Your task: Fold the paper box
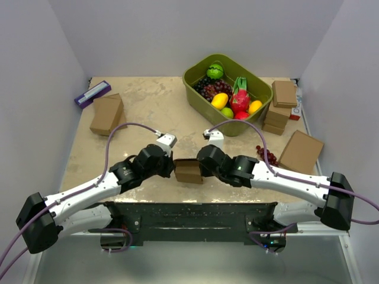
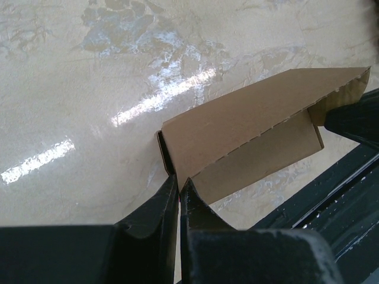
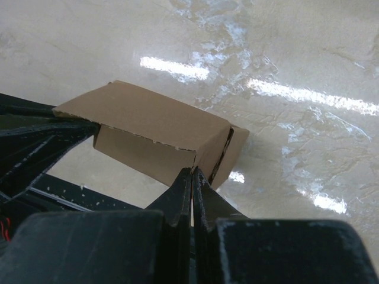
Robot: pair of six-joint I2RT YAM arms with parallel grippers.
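Currently my left gripper and right gripper are pinching the paper box ends, risking slip if pulling unevenly.

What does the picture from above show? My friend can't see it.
The left arm and right arm meet over a beige table, their jaws pinching opposite ends of a small half-folded cardboard box. Behind sits a green tub of fruit, with other brown boxes at both sides.
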